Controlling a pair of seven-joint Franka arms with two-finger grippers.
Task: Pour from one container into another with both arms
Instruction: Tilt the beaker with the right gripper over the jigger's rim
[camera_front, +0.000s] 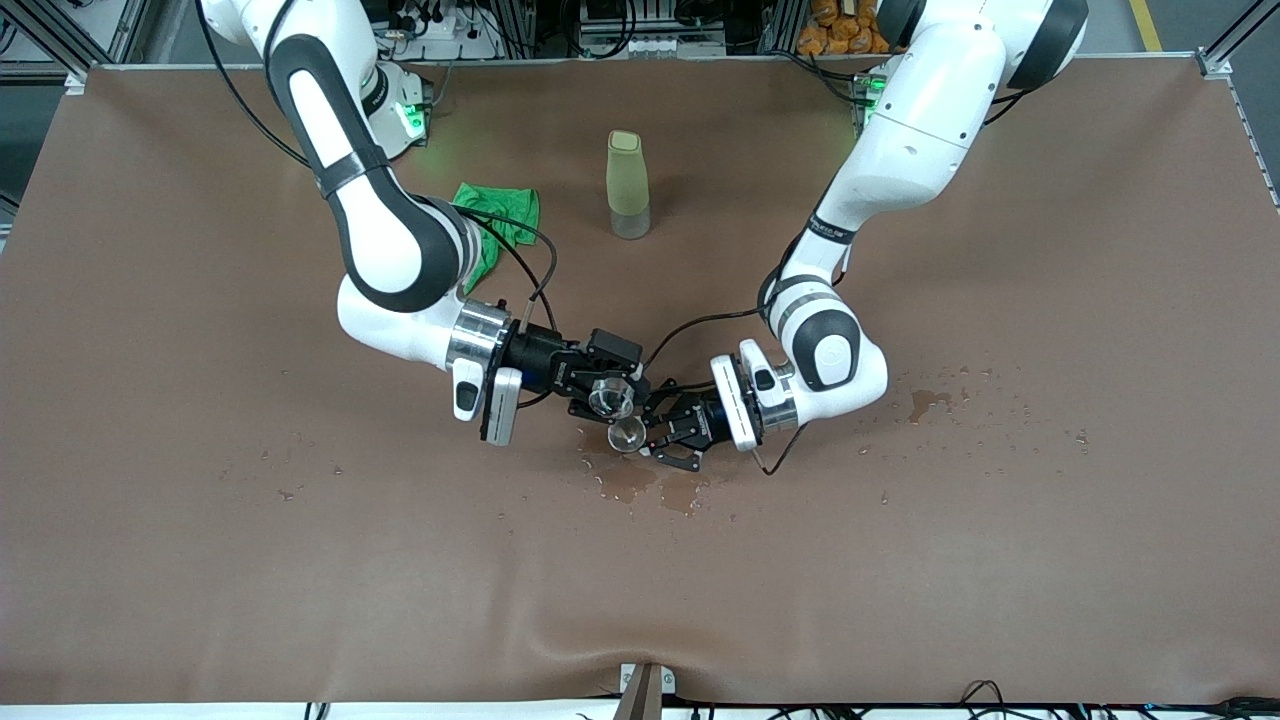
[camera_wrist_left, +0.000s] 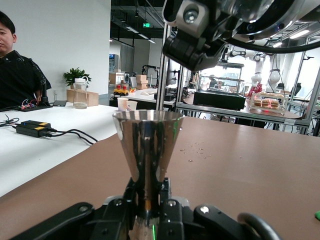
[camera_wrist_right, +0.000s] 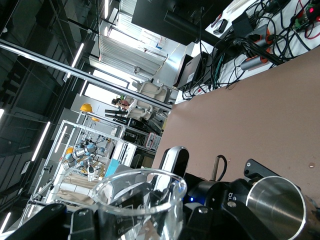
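Over the middle of the table (camera_front: 200, 560), the right gripper (camera_front: 600, 395) is clenched around the glass cup (camera_front: 607, 398) and holds it tilted just above the steel jigger (camera_front: 627, 435). The left gripper (camera_front: 668, 437) grasps this jigger by its waist and keeps it upright. The pour seems to be in its middle or late part; I cannot see liquid in either vessel. Wet spots (camera_front: 650, 490) lie under both. All table edges are well apart, and the green bottle (camera_front: 627, 185) and green cloth (camera_front: 500, 215) stand clear.
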